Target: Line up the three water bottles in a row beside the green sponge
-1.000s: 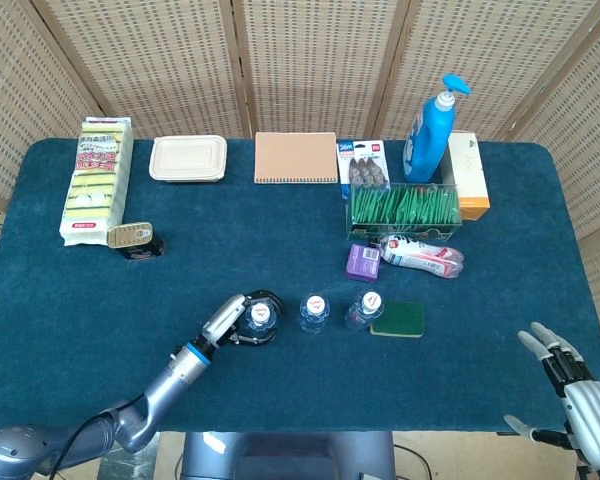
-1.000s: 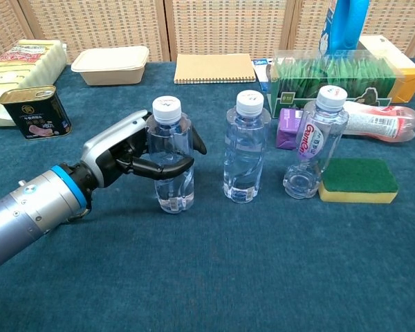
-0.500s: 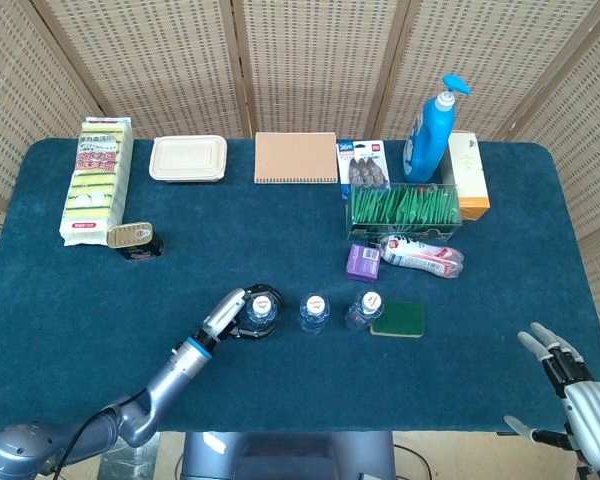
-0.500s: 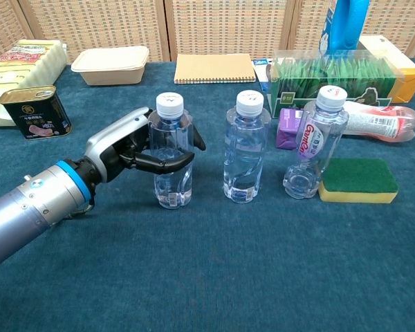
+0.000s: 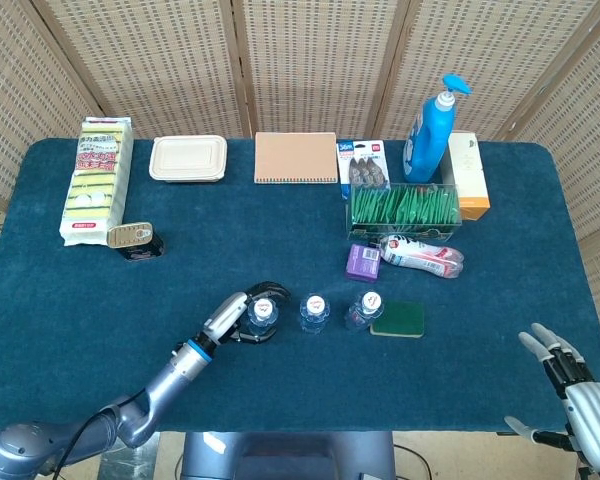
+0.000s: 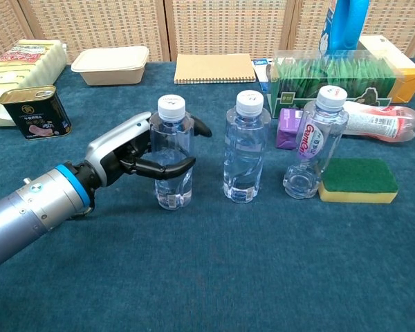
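Blue-cloth table (image 6: pixel 214 277). Left hand (image 6: pixel 128 153) comes in from the left; its fingers (image 6: pixel 167 166) are wrapped around the left bottle (image 6: pixel 173 155), which stands upright on the cloth. Whether they press it or only ring it, I cannot tell for sure; reads as letting go. Right hand (image 5: pixel 570 385) sits at the table's near right corner, fingers apart, holding nothing.

Just right of the left fingers: middle bottle (image 6: pixel 244 149), upright, clear, no label readable. Further right: third bottle (image 6: pixel 317 144), upright, beside the sponge (image 6: pixel 357 180), label reads "GanCan" or similar, partly curved away. Sponge is green on top, yellow below, touching that bottle's base. All three bottles form a rough row to the left of the sponge; white caps, printing on them too small to read.

Beyond the fingers, far side: sponge pack (image 5: pixel 97 180) with red-and-yellow printing, unreadable; blue pump bottle (image 5: pixel 429 125); notebook (image 5: pixel 296 157); lunch box (image 5: pixel 188 158); green packet box (image 5: pixel 405 208).

Left of the fingers: tin can (image 6: pixel 34 112), dark label with gold text, not legible. Purple box (image 6: pixel 289 128) behind the third bottle.
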`<action>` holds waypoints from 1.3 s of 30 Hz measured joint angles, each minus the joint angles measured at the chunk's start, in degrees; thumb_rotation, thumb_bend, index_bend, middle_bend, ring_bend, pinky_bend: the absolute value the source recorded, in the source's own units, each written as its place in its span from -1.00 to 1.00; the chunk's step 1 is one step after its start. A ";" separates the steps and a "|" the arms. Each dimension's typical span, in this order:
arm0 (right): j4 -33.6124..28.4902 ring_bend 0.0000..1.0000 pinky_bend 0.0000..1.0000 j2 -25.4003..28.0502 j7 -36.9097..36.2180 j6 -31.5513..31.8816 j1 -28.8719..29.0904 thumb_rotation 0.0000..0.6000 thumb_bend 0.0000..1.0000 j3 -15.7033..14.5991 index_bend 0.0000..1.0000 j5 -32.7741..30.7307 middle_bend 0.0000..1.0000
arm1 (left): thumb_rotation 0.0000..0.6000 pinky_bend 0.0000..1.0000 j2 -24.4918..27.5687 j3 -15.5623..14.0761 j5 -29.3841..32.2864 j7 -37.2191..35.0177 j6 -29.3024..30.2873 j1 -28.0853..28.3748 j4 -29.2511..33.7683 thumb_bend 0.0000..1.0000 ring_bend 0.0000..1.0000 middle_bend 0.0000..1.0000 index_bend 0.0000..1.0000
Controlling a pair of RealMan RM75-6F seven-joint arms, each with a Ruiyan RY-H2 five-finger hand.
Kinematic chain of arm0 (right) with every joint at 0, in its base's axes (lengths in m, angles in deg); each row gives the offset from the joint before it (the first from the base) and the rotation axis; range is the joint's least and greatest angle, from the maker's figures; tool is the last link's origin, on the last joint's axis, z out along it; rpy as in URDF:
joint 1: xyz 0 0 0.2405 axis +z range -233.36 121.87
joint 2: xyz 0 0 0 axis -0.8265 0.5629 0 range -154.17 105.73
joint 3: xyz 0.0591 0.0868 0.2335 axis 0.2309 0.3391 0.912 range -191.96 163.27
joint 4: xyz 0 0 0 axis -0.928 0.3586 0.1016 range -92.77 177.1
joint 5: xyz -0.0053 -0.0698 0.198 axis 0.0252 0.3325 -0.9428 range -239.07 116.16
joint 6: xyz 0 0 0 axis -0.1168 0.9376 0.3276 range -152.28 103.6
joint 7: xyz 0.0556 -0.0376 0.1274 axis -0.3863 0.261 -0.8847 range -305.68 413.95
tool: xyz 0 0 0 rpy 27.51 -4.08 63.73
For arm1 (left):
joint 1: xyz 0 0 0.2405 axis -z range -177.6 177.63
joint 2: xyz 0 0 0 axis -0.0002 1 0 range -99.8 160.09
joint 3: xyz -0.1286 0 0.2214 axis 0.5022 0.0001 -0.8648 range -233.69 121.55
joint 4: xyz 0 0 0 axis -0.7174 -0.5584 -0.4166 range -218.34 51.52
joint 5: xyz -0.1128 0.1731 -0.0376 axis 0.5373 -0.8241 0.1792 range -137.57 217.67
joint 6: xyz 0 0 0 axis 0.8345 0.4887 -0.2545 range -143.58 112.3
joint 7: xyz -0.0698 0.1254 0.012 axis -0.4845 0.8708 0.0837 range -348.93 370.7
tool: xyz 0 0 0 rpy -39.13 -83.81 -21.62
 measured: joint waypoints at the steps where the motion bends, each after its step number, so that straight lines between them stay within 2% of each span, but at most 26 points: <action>1: 0.01 -1.00 -1.00 0.02 -0.03 0.02 -0.01 1.00 -1.00 -0.01 -0.83 0.02 -1.00 | 1.00 -0.77 -0.08 0.07 0.08 0.25 0.12 -0.05 -0.08 -0.40 -0.98 -0.87 -0.95; 14: 0.04 -1.00 -1.00 0.27 -0.33 0.12 -0.04 1.00 -1.00 -0.14 -0.83 0.22 -1.00 | 1.00 -0.85 0.67 0.20 0.19 1.57 2.38 -0.97 0.91 -0.63 -1.00 -1.00 -1.00; 18: -0.05 -1.00 -1.00 0.26 -0.10 0.16 -0.06 1.00 -1.00 -0.21 -0.83 0.44 -1.00 | 1.00 -0.94 2.53 0.17 0.16 1.76 4.72 -2.23 2.50 -0.69 -1.00 -1.00 -1.00; 25: -0.33 -1.00 -1.00 0.18 0.84 0.17 -0.14 1.00 -1.00 -0.45 -0.83 1.12 -1.00 | 1.00 -0.94 7.39 -0.07 -0.29 1.92 7.98 -4.08 6.98 -0.71 -1.00 -1.00 -1.00; 32: -0.93 -1.00 -1.00 0.05 2.29 0.35 -0.39 1.00 -1.00 -0.78 -0.83 1.97 -1.00 | 1.00 -0.94 18.51 -0.16 -1.26 4.61 13.18 -6.62 15.93 -0.71 -1.00 -1.00 -1.00; 39: -1.25 -1.00 -1.00 0.07 3.34 1.08 -0.81 1.00 -1.00 -1.00 -0.83 2.72 -1.00 | 1.00 -0.94 35.09 -1.67 -0.81 13.09 13.74 -9.47 27.71 -0.68 -1.00 -1.00 -1.00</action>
